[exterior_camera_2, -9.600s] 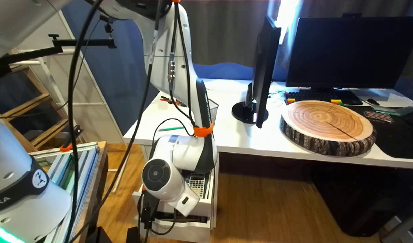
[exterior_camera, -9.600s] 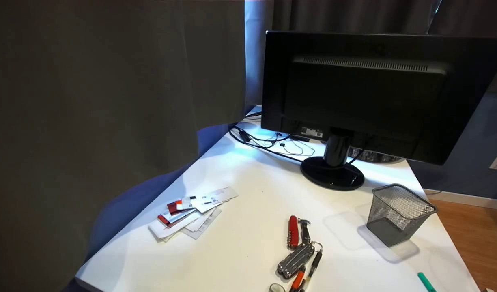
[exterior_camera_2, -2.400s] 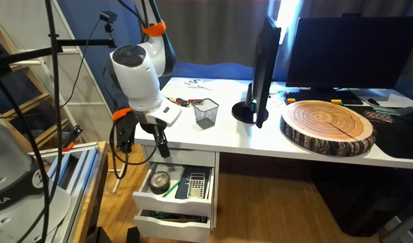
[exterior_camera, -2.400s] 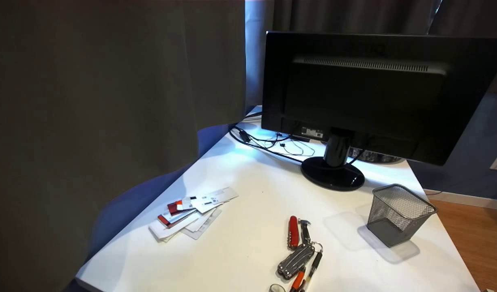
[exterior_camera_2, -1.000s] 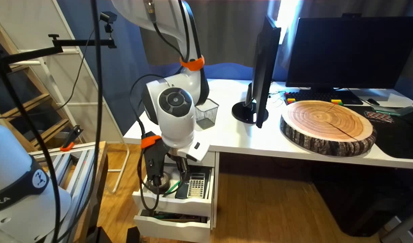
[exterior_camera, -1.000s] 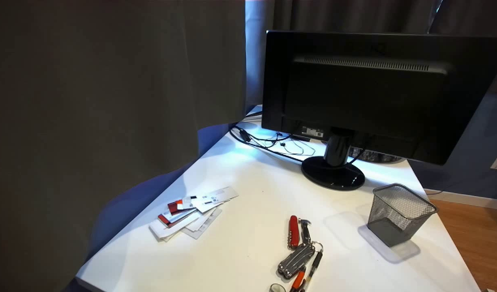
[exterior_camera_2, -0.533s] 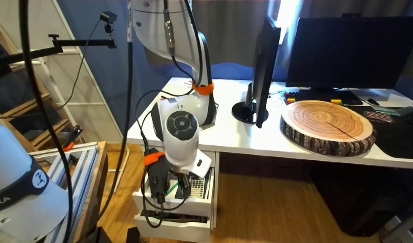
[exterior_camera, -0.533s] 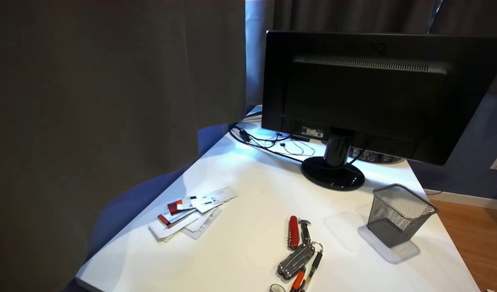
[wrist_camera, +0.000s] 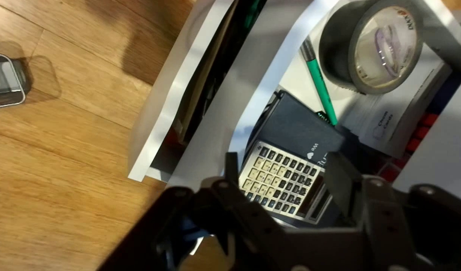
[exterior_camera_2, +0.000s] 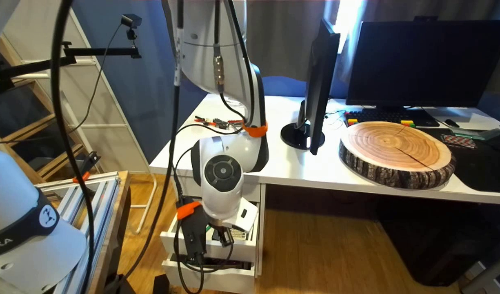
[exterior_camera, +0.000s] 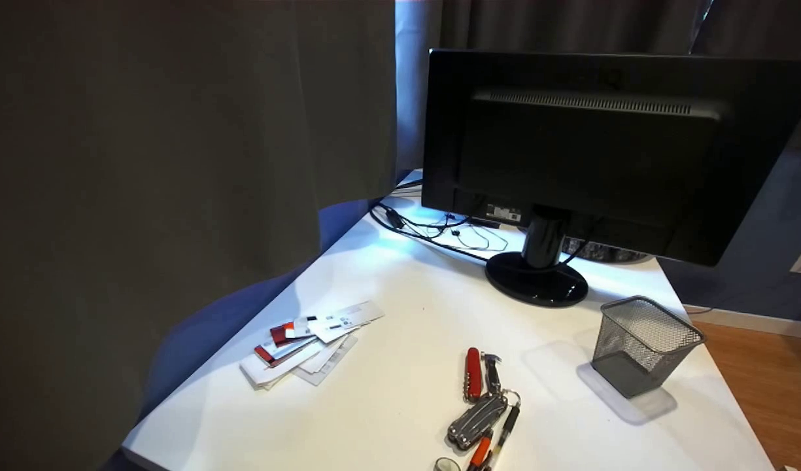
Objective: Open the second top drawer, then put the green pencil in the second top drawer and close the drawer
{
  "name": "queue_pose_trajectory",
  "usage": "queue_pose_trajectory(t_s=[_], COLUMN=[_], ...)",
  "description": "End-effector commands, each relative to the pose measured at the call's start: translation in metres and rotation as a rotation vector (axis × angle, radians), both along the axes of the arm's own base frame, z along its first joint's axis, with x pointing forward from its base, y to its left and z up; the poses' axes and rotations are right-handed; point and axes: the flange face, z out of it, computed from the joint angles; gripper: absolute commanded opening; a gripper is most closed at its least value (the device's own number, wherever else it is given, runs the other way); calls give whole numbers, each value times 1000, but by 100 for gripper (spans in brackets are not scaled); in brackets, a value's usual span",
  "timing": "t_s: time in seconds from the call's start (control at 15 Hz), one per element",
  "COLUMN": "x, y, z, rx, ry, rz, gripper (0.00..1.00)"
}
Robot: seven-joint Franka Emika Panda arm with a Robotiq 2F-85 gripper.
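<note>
The second top drawer (exterior_camera_2: 237, 247) stands open below the desk; its front rim (wrist_camera: 266, 81) also shows in the wrist view. The green pencil (wrist_camera: 320, 84) lies inside it, beside a roll of tape. Only a scrap of the pencil (exterior_camera_2: 208, 228) shows in an exterior view, the arm covering the rest. My gripper (wrist_camera: 286, 171) is open and empty above the drawer, with the calculator seen between its fingers. One finger overlaps the drawer's front rim in the wrist view; I cannot tell whether it touches. The gripper (exterior_camera_2: 225, 237) also shows in an exterior view.
A lower drawer (exterior_camera_2: 211, 279) is also partly open. The drawer holds the tape roll (wrist_camera: 384, 45), the calculator (wrist_camera: 279, 180), a dark notebook (wrist_camera: 302, 124) and cards. The desk edge (exterior_camera_2: 298, 181) is above. The mesh cup (exterior_camera: 645, 347) and tools (exterior_camera: 478, 418) lie on the desk.
Several seconds ago the pencil was on the desk; 2.4 seconds ago it was in the drawer with the gripper above. Over the last second my gripper has moved down toward the drawer's front.
</note>
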Motion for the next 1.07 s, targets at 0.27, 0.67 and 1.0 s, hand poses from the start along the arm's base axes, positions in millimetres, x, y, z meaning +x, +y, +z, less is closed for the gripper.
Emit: queue_pose_trajectory(t_s=[0.27,0.67,1.0], x=[3,-7,-14], y=[-23,-24,-24], z=[-42,-72,-89], rx=[5,34,49], ry=[-87,-135,-168], rz=[3,-24,-82], gripper=[5,4,3])
